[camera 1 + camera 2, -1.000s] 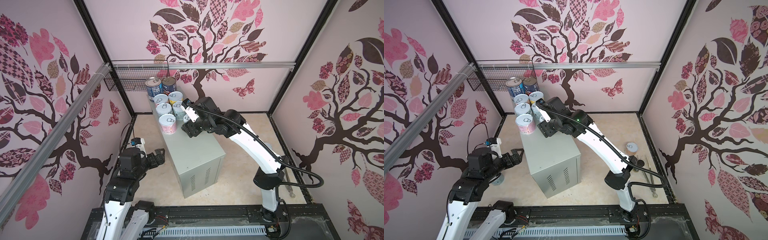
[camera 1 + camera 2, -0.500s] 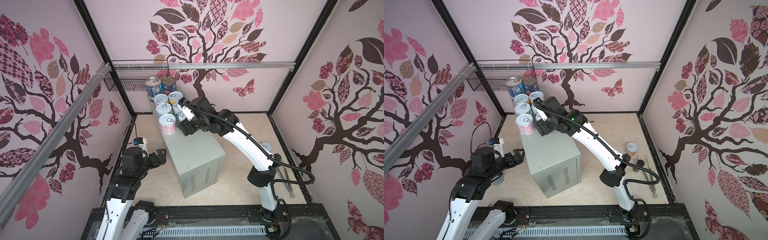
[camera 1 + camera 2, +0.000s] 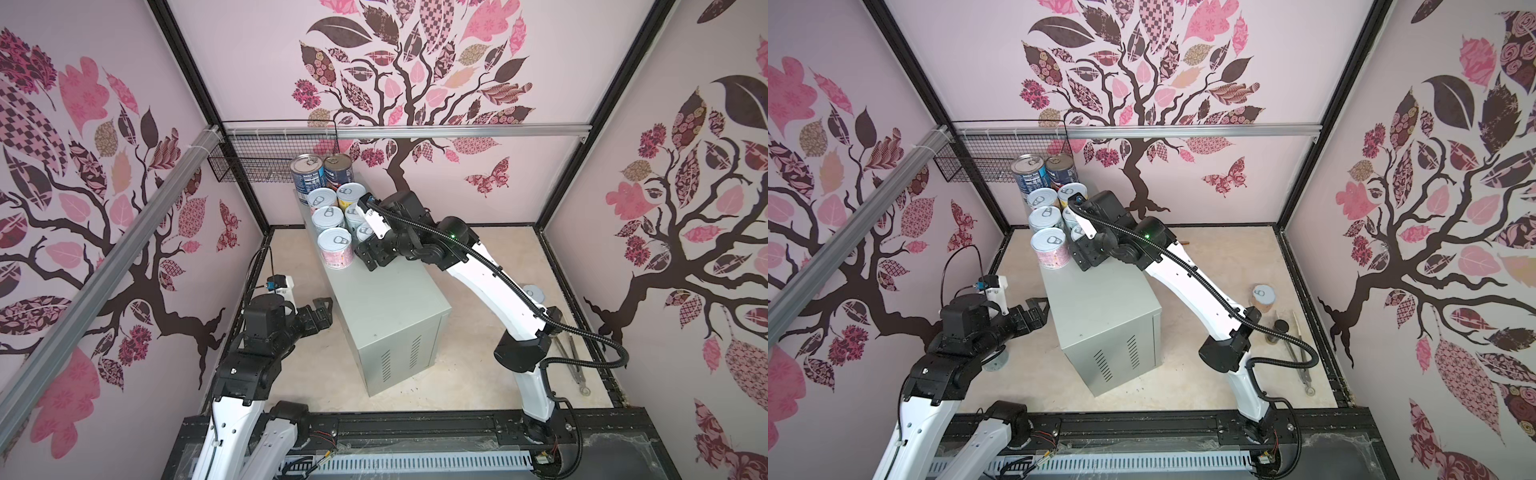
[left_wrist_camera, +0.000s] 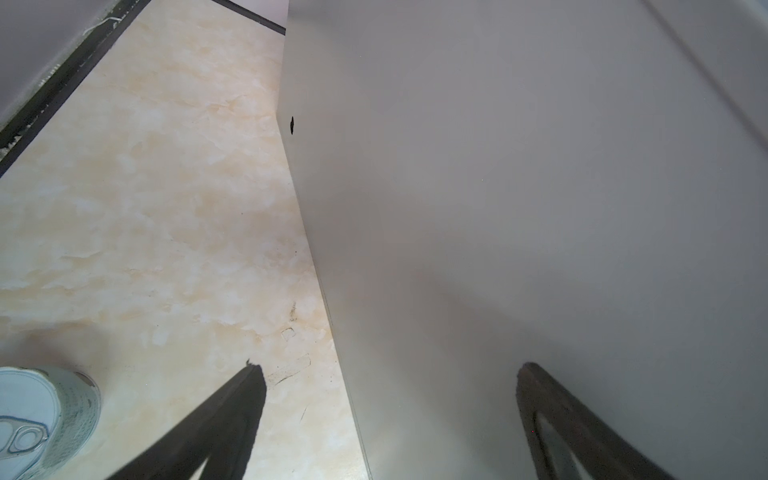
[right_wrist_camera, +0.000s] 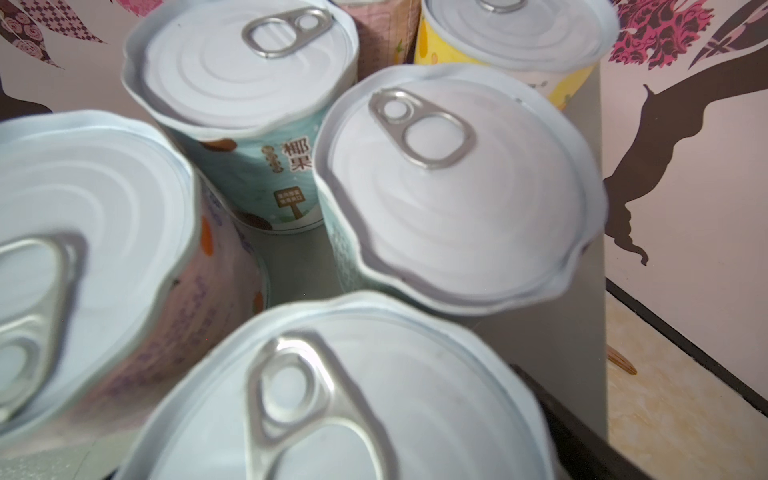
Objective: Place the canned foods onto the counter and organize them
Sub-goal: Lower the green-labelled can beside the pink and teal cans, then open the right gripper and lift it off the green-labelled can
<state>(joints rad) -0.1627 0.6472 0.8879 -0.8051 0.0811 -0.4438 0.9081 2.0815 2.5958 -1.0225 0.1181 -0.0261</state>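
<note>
The left gripper point(image 4: 390, 372) hangs spread and empty beside the counter point(image 3: 386, 299). The right gripper point(image 3: 367, 250) straddles a pull-tab can point(image 5: 332, 395) among the canned foods point(image 3: 328, 216) at the counter's far end. Whether its jaws press the can cannot be told.

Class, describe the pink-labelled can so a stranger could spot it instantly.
Find the long grey counter in the middle. Cans cluster at its far end. The pink-labelled can is frontmost in the left row, unlike the teal can behind it.
</note>
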